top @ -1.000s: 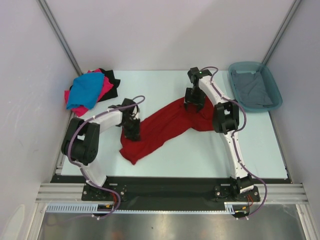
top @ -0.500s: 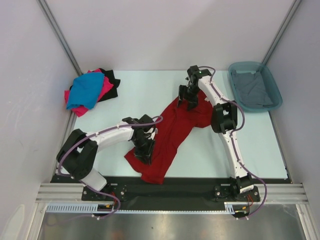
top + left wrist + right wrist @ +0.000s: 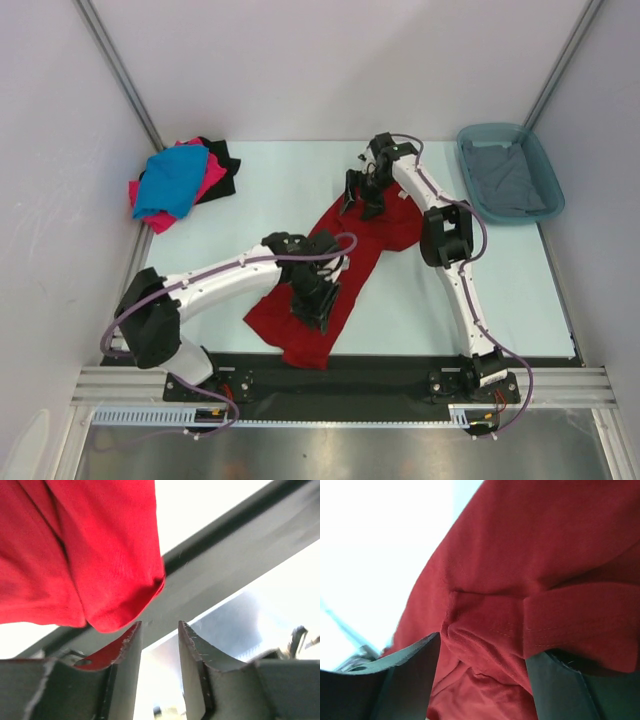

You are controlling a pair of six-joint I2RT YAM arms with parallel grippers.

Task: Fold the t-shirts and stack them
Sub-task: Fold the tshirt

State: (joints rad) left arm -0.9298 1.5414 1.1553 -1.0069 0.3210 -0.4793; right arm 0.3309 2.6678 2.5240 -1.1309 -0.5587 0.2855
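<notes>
Right wrist: red t-shirt [image 3: 530, 555] bunched inside spread right pincer [image 3: 482, 647]

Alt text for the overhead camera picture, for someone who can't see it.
A dark red t-shirt lies rumpled centrally, the left end effector over its near half and the right end effector at its far edge. A heap of t-shirts, blue on top, sits back left; a grey t-shirt lies in a teal tub back right.

Dark red t-shirt [image 3: 385, 232] rumpled mid-table; blue [image 3: 172, 180], pink [image 3: 157, 219], black [image 3: 225, 165] heaped far-left — grey [image 3: 505, 180] far right.
</notes>
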